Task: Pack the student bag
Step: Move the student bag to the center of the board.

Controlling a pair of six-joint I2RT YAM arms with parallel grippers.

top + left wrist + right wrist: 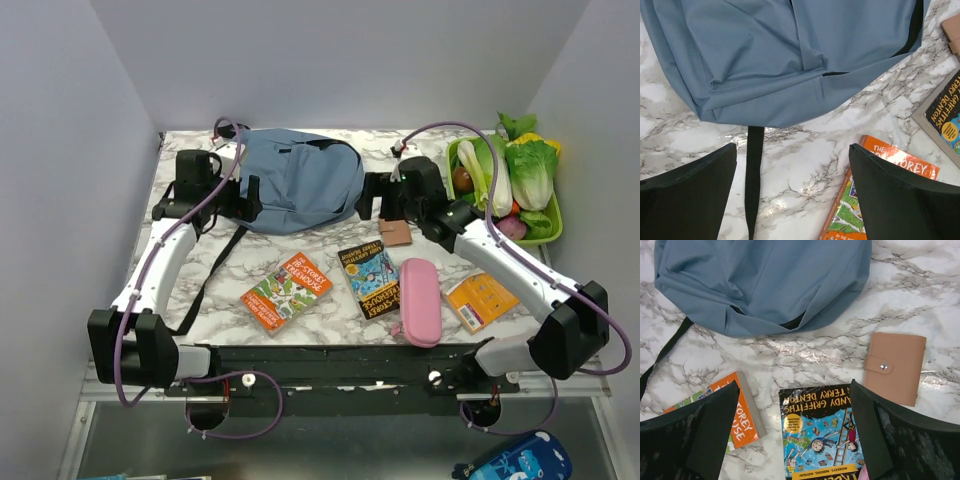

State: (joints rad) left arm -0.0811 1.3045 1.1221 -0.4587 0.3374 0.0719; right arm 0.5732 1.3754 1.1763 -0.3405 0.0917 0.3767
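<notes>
Marble bench (320, 250): student bag (300, 180) flanked by left fingers (690, 200) and right fingers (900, 440), both spread, empty. Packing judged unstarted; bag mouth must be opened next.

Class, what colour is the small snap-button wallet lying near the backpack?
Pinkish tan; the wallet shows best in the right wrist view.

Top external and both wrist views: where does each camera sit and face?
Top external: above and behind the robot, looking down on the table; both arms show.
Left wrist: on the left arm, facing down at the student bag and black strap; open left gripper shows.
Right wrist: facing down at the bag, dark book, tan wallet; open right gripper shows.
Both wrist views share the bag and orange book.
</notes>
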